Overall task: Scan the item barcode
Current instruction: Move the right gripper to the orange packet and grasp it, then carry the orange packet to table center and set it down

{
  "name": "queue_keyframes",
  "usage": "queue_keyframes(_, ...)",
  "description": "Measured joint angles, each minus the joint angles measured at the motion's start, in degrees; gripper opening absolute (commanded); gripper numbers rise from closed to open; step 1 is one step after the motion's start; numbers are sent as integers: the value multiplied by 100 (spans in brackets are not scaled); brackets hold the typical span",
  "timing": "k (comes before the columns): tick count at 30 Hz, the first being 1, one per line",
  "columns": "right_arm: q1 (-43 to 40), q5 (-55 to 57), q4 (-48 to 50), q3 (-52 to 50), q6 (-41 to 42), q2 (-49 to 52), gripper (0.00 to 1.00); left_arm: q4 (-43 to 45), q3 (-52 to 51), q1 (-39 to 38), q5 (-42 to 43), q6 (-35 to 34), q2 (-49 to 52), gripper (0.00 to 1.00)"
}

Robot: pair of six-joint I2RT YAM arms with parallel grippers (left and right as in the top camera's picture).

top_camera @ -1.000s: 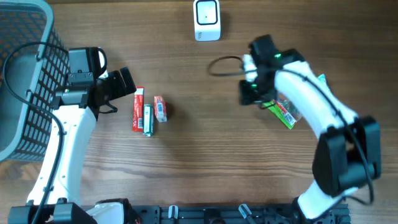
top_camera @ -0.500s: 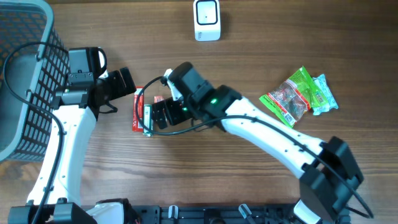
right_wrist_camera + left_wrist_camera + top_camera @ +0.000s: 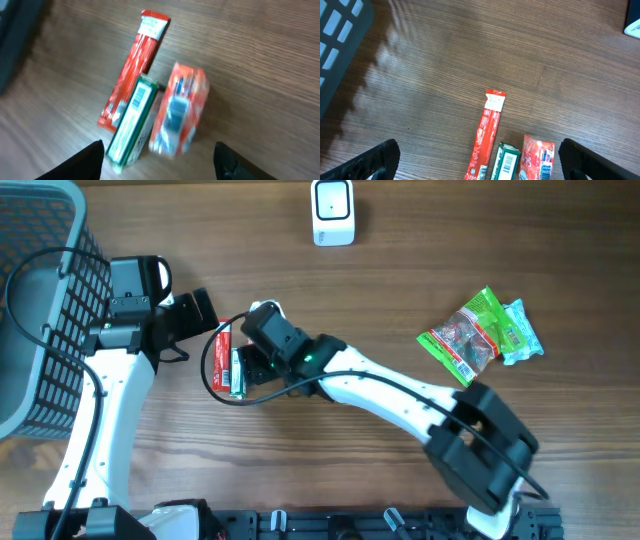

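Wood-grain table (image 3: 400, 470), three small items lying in a tight cluster left of centre: a red stick pack (image 3: 134, 72), a green carton (image 3: 131, 120) with its barcode face up, and an orange pouch (image 3: 180, 107).

Finding 1. The right arm reaches across the table, and the right gripper (image 3: 159, 145) hangs directly over this cluster. Its fingers are spread apart with nothing between them. The carton and the pouch lie just ahead of the gap, one on either side of its midline. The pouch looks slightly nearer that line, but which of the two is the target cannot be told.

Finding 2. All three items point their long axes away from the right wrist, tilted a little. The fingers therefore close across the narrow width, which in my judgement suits a pinch. The carton touches the stick pack and sits just beside the pouch, so a neighbour could be nudged.

Finding 3. The left gripper (image 3: 477, 150) is near the same cluster, fingers fully parted and holding nothing, but it is not over the items.

Finding 4. The white scanner (image 3: 332, 212) stands at the far edge, well apart from the cluster. Nothing is presented to it yet.
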Motion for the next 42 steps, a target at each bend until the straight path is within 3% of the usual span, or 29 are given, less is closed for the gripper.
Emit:
queue_keyframes(5,46,256,496,0,2,706,57,0,0,0,0,0,0,100)
queue_keyframes(15,46,431,522,0,42,778,40,0,0,0,0,0,0,100)
queue_keyframes(20,46,492,354,0,-55,758,22,0,0,0,0,0,0,100)
queue_keyframes(27,46,1373,-437,0,-114,245,23,0,0,0,0,0,0,100)
queue_keyframes(34,-4,2500,-1847,4,-216,-564,23,0,0,0,0,0,0,100)
queue_keyframes(38,-400,2391,-2483,-2,-225,-581,23,-2,0,0,0,0,0,100)
queue_keyframes(42,-1001,2022,-2404,-271,-304,-581,23,0,0,0,0,0,0,100)
